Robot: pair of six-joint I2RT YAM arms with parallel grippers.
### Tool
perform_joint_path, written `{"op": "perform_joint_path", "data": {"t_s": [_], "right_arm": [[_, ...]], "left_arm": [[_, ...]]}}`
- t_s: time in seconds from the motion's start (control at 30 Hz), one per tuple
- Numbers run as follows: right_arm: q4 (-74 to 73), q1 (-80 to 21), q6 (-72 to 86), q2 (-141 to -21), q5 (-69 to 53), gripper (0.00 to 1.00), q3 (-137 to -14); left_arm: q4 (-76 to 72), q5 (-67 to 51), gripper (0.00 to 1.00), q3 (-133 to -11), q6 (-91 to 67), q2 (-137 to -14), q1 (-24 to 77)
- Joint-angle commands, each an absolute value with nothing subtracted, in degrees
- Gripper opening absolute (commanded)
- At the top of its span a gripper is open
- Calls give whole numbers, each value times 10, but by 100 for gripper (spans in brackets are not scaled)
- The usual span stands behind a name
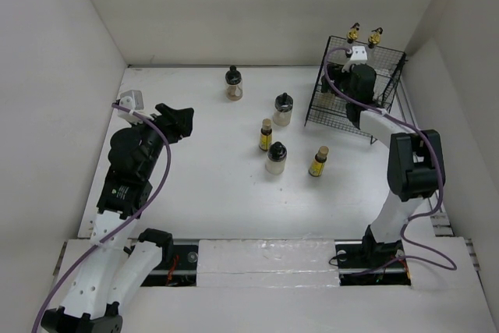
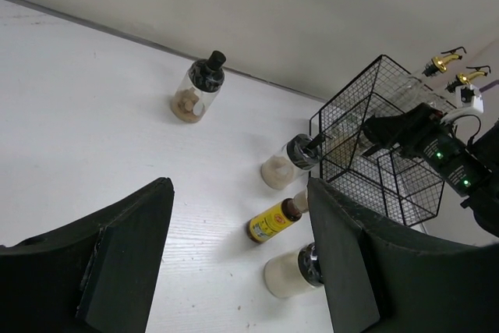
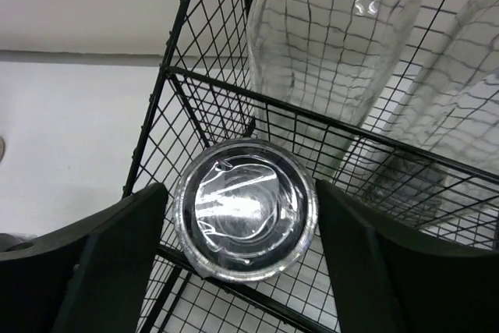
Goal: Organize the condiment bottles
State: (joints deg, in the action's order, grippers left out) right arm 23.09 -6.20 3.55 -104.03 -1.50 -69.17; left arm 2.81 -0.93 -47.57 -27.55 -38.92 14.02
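Three black-capped jars [image 1: 233,83] [image 1: 283,109] [image 1: 276,158] and two yellow tan-capped bottles [image 1: 265,136] [image 1: 318,161] stand on the table. Two tall glass bottles with gold pourers [image 1: 353,34] [image 1: 375,37] stand in the black wire rack [image 1: 392,58]. My right gripper [image 1: 337,83] is inside the rack. In the right wrist view it [image 3: 240,189] is open, with its fingers on either side of a black-capped jar [image 3: 245,210] on the rack's lower shelf. The tall glass bottles [image 3: 335,29] stand behind that jar. My left gripper [image 1: 176,121] is open and empty, left of the bottles.
The left wrist view shows my open left gripper [image 2: 238,185] over bare table, with jars [image 2: 199,93] [image 2: 288,168] [image 2: 292,274], a yellow bottle [image 2: 273,221] and the rack [image 2: 366,99] beyond. White walls enclose the table on three sides.
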Motion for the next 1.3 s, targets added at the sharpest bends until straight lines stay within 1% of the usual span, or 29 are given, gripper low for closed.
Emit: {"op": "perform_joint_path", "data": {"t_s": [0.0, 0.13, 0.2, 0.27, 0.3, 0.33, 0.37, 0.43, 0.47, 0.5, 0.53, 0.57, 0.6, 0.7, 0.77, 0.8, 0.9, 0.93, 1.03, 1.1, 1.27], "right_arm": [[251, -68, 30, -977, -11, 84, -721], [215, -83, 4, -928, -5, 85, -737], [199, -110, -10, -922, -5, 80, -743], [186, -131, -21, -922, -38, 57, -769], [180, -153, -21, -930, -56, 43, -778], [173, -166, -21, -948, -74, 25, -797], [173, -180, -21, -961, -89, 22, -809], [156, -227, -21, -989, -119, 20, -841], [149, -242, -21, -1024, -126, 22, -872], [144, -257, -21, -1043, -134, 27, -891], [118, -284, -21, -1064, -134, 33, -914], [100, -295, -34, -1108, -134, 40, -966], [85, -305, -34, -1131, -134, 55, -994], [19, -331, -48, -1218, -134, 75, -1105], [-25, -339, -54, -1256, -123, 82, -1156], [-39, -339, -54, -1293, -115, 86, -1208], [-76, -345, -54, -1346, -91, 87, -1281], [-85, -345, -54, -1380, -81, 88, -1326], [-115, -345, -48, -1426, -39, 89, -1392], [-96, -345, -41, -1441, -4, 91, -1400], [-82, -345, -27, -1496, 16, 92, -1444]], "left_arm": [[1, -18, 65, -479, -272, -387, 137], [1, -18, 65, -479, -272, -381, 137], [1, -12, 65, -479, -272, -381, 137], [1, -12, 65, -479, -272, -381, 137], [1, -12, 65, -479, -272, -381, 137], [1, -12, 65, -479, -272, -381, 137], [1, -12, 65, -479, -272, -381, 137], [1, -12, 65, -479, -272, -381, 137], [1, -12, 65, -479, -272, -381, 137], [1, -18, 65, -479, -272, -381, 137], [1, -18, 65, -479, -272, -374, 137], [1, -18, 65, -479, -272, -374, 137], [1, -13, 65, -479, -272, -374, 137], [1, -13, 65, -479, -272, -368, 137], [1, -13, 65, -479, -272, -368, 137], [1, -13, 65, -479, -272, -368, 137], [1, -19, 65, -479, -272, -368, 137], [1, -19, 65, -479, -272, -368, 137], [1, -19, 65, -479, -272, -373, 137], [1, -19, 65, -479, -272, -374, 137], [1, -19, 65, -479, -272, -379, 137]]}}
